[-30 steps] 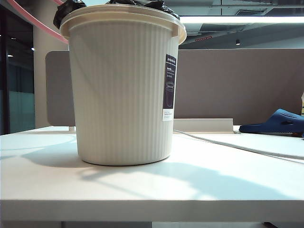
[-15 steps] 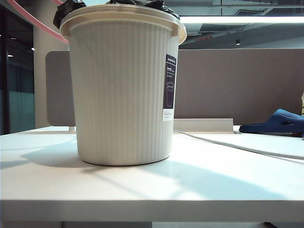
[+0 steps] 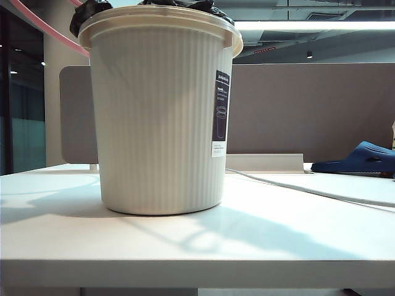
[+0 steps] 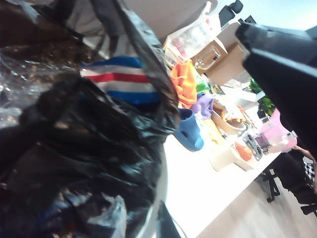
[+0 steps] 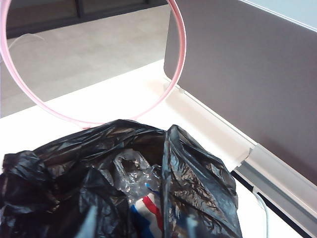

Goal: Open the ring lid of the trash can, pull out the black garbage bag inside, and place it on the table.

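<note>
The trash can (image 3: 159, 114) stands upright on the white bench (image 3: 197, 237), label facing right. The black garbage bag (image 3: 89, 12) bulges above the cream rim. The ring lid (image 3: 43, 28) is tilted up behind the can's left side. A blue slipper (image 3: 361, 158) lies far right; neither gripper is in sight

White table with a trash can on it

The table (image 3: 259, 246) is broad, flat and white, with a thick front edge. The cream ribbed trash can (image 3: 157, 117) stands upright on it, left of the middle. A thin white cable (image 3: 308, 190) lies across the surface to the right, and a blue slipper (image 3: 361, 158) rests near the far right edge.
</note>
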`<action>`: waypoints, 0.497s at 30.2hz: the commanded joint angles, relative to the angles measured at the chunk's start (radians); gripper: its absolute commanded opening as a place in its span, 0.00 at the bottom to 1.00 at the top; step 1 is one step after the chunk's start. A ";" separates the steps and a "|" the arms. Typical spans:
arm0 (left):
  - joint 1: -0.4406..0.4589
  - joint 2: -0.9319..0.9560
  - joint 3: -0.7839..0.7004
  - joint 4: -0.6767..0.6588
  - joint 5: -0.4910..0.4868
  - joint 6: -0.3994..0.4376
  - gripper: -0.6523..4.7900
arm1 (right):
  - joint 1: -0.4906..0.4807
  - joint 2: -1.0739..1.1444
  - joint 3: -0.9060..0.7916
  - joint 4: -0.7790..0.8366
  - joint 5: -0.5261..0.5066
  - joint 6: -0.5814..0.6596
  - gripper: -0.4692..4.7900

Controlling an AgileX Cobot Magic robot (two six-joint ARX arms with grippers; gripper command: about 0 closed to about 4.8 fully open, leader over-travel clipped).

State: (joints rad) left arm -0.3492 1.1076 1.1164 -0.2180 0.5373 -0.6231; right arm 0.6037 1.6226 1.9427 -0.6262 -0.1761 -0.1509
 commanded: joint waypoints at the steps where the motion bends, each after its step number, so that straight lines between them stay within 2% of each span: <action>1: 0.000 0.017 0.005 0.055 -0.002 0.023 0.33 | 0.001 0.012 0.003 0.002 0.000 -0.007 0.57; 3: 0.001 0.023 0.005 0.080 -0.002 0.119 0.42 | 0.001 0.015 0.003 -0.013 0.002 -0.007 0.57; 5: 0.001 0.023 0.005 0.097 -0.003 0.222 0.46 | 0.001 0.017 0.003 -0.021 0.002 -0.007 0.57; 12: 0.001 0.024 0.005 0.116 -0.071 0.459 0.46 | 0.001 0.017 0.003 -0.025 0.002 -0.007 0.57; 15: 0.002 0.028 0.005 0.116 -0.075 0.499 0.46 | 0.001 0.017 0.003 -0.026 0.002 -0.008 0.57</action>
State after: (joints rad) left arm -0.3470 1.1366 1.1168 -0.1154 0.4675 -0.1600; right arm 0.6029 1.6459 1.9419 -0.6636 -0.1757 -0.1551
